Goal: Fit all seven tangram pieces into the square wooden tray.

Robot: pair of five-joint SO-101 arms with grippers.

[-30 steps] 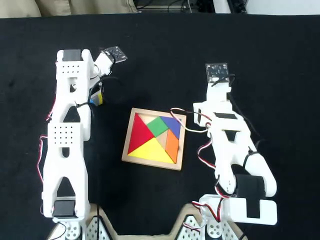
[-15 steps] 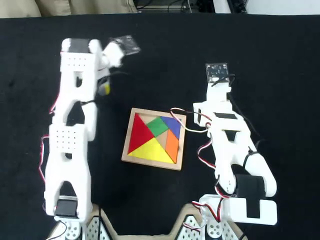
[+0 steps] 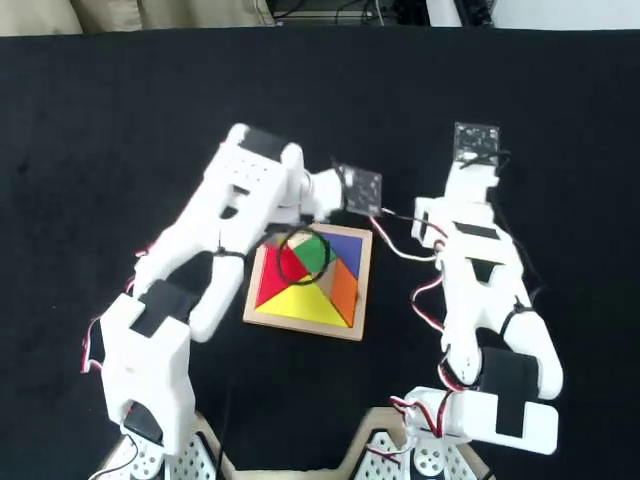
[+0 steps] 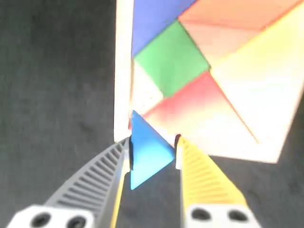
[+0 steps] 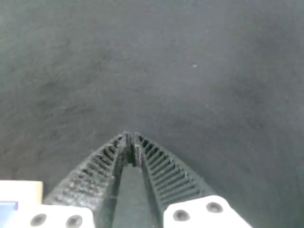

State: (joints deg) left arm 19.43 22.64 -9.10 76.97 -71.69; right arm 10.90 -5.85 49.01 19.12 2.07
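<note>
The left gripper (image 4: 152, 142) pinches a small blue triangular tangram piece (image 4: 148, 156) at the far left corner of the square wooden tray (image 3: 303, 322) in the middle of the black desk (image 3: 520, 90), while the right gripper (image 5: 130, 147), closed on nothing, hangs over the desk beside the tray.

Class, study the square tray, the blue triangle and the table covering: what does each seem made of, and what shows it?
The square tray: pale unpainted wood, by its tan matte rim. The blue triangle, gripped in the left tool: probably painted wood, flat even colour and crisp edges, though plastic is possible. The table covering: black matte cloth, faintly mottled.
</note>
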